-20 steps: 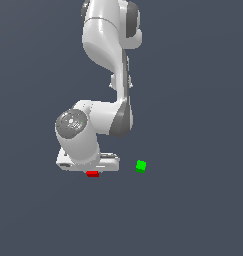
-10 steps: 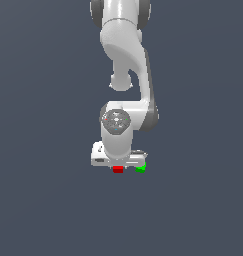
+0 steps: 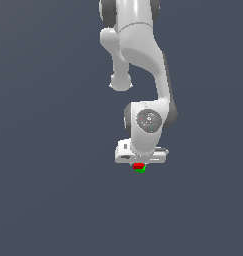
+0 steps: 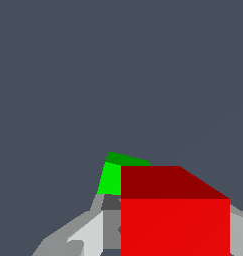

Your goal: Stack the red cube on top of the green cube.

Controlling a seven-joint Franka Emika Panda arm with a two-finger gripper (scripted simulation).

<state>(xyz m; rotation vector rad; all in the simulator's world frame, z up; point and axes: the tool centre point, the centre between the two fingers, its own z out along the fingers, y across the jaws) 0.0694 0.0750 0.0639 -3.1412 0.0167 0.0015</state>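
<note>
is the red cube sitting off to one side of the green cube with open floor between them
No. In the exterior view the red cube is directly over the green cube, no gap visible between them, right beneath the gripper.

Green cube (image 4: 109, 182) mostly hidden behind red cube (image 4: 174, 220).

One red cube (image 3: 138, 165), seen in both views (image 4: 175, 215); one green cube (image 3: 140, 170), likewise in both (image 4: 110, 179); two cubes in all, same small size; one white robot arm (image 3: 138, 60), reaching down from the top of the exterior view; one gripper (image 3: 141, 161) at its end, grey finger parts visible beside the red cube in the wrist view; one plain dark grey floor (image 3: 48, 150).
</note>
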